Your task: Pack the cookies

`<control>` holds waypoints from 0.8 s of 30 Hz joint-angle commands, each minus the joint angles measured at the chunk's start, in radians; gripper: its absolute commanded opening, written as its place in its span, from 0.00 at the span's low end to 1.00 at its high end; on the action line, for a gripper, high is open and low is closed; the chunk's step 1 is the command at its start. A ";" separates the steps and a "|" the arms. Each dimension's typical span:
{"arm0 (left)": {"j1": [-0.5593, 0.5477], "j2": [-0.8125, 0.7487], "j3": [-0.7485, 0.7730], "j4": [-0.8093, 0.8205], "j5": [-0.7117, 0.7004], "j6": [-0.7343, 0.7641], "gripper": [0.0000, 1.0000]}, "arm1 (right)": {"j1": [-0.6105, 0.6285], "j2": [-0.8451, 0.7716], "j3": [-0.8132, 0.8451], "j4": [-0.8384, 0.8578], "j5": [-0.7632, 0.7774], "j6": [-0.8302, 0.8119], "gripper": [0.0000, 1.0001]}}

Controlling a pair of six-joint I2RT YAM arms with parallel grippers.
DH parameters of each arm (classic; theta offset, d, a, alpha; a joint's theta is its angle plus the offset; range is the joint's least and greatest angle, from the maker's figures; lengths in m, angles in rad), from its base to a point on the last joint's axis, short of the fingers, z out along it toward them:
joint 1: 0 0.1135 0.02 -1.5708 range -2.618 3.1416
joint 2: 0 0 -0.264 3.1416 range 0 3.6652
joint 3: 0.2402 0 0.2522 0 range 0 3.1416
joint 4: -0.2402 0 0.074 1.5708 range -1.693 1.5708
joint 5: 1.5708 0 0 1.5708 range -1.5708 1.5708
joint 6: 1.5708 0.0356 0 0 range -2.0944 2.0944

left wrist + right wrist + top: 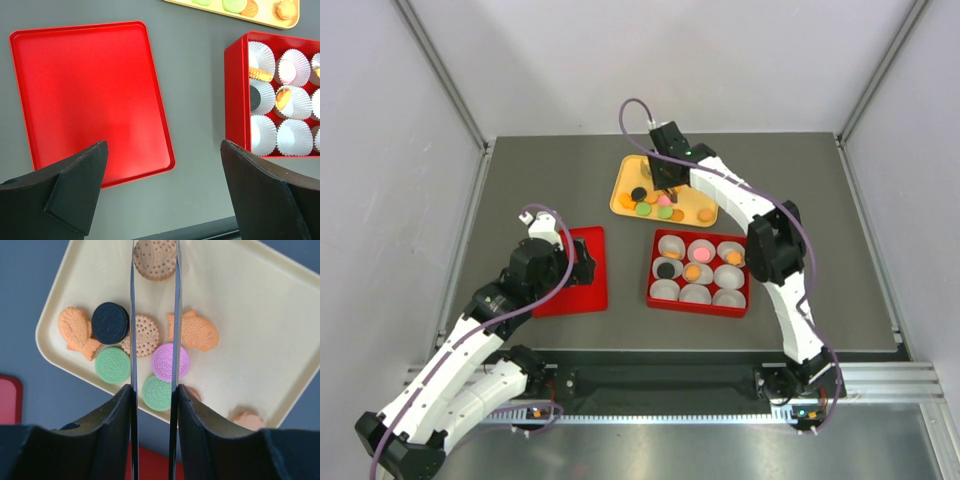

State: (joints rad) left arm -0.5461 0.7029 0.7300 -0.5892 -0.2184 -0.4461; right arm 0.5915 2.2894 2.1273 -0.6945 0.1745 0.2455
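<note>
Top external view: the cookies (643,209) lay mostly on a yellow tray (623,178), at 12 o'clock from a red box (651,270) on the bench (520,180).
Box: it held nine white paper cups (668,245); five of them showed a cookie, and the other four looked unfilled.
Handling: the cookies were judged light, stiff, thin and brittle. Their smooth rims could slip, and a hard squeeze could crack one.
Where to hold: across the rim, at opposite edges, with the disc kept flat. The fish-shaped ones looked harder to pinch squarely.
Right end effector (662,183): it was over the tray with its jaws narrowed to about one cookie's width.
Right grasp: a tan round cookie (155,257) filled the gap and both its edges met the fingers (132,315). It was judged clenched on that cookie; whether the cookie had left the tray could not be told.
Neighbours: a pink cookie (171,362) and two green cookies (114,365) lay at 6 o'clock from the grasped one, and a black cookie (110,322) at 7 o'clock.
Left end effector (164,145): it was released, with jaws spread wide and nothing between them, above a flat red lid (85,95) at 9 o'clock from the box.
</note>
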 commanded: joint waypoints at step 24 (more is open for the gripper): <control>-0.005 -0.017 0.003 0.019 0.004 -0.005 0.99 | -0.019 -1.034 -0.803 0.015 0.005 0.064 0.28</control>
State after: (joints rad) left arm -0.5461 0.6956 0.7300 -0.5892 -0.2173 -0.4461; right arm 0.5774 1.3994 1.3918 -0.6975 0.1795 0.2649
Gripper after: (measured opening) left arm 0.991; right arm 0.367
